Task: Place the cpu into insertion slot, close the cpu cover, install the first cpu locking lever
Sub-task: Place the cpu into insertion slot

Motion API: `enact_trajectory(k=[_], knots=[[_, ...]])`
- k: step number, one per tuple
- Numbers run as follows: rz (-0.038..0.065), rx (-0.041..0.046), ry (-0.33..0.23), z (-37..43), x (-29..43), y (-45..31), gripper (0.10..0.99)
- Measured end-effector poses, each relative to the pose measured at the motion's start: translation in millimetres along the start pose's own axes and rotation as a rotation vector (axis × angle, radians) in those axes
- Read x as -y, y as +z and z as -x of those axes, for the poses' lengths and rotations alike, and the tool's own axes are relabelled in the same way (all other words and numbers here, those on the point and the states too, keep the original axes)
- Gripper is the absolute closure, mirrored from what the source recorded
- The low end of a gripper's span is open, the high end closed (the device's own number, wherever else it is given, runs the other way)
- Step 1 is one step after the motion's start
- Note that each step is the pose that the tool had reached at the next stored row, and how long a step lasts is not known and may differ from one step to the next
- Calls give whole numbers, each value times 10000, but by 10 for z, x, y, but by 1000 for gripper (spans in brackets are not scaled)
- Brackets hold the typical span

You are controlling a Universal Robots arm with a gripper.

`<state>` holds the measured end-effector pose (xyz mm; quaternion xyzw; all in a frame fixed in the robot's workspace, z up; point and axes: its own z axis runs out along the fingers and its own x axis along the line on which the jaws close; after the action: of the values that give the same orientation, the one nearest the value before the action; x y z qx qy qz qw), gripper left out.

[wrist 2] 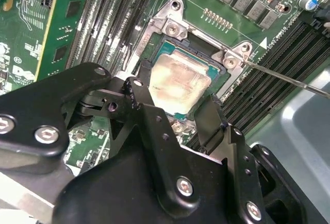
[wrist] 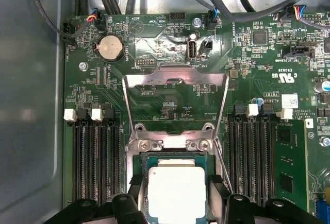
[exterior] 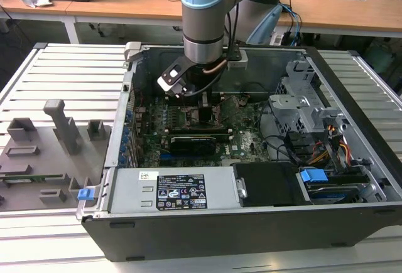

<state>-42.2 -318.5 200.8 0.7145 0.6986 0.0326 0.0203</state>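
Gripper (wrist 2: 172, 100) apparently open over cpu (wrist 2: 178, 82) at insertion slot (wrist: 175, 155), cpu cover (wrist: 175, 75) raised open.

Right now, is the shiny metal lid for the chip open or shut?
Open. In the first wrist view the cpu cover stands swung back, clear of the cpu, whose pale top lies uncovered.

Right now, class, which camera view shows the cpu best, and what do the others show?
The second wrist view: nearly all the pale top of the cpu shows, one edge behind the end effector. The first wrist view has it square-on, cut off at the picture's edge. In the exterior view the arm stands over it.
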Motion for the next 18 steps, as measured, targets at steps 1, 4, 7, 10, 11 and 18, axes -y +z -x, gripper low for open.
enact_trajectory(k=[1,4,7,10,11,18], knots=[[-1,-27,-1,-19,-1,3,478],[-2,-18,-6,-23,-5,-20,478],[-1,-17,-6,-25,-14,-137,478],[0,-20,-7,-18,-15,-149,561],[-1,-18,-6,-12,-15,-150,624],[-1,-16,-6,-11,-16,-165,933]])
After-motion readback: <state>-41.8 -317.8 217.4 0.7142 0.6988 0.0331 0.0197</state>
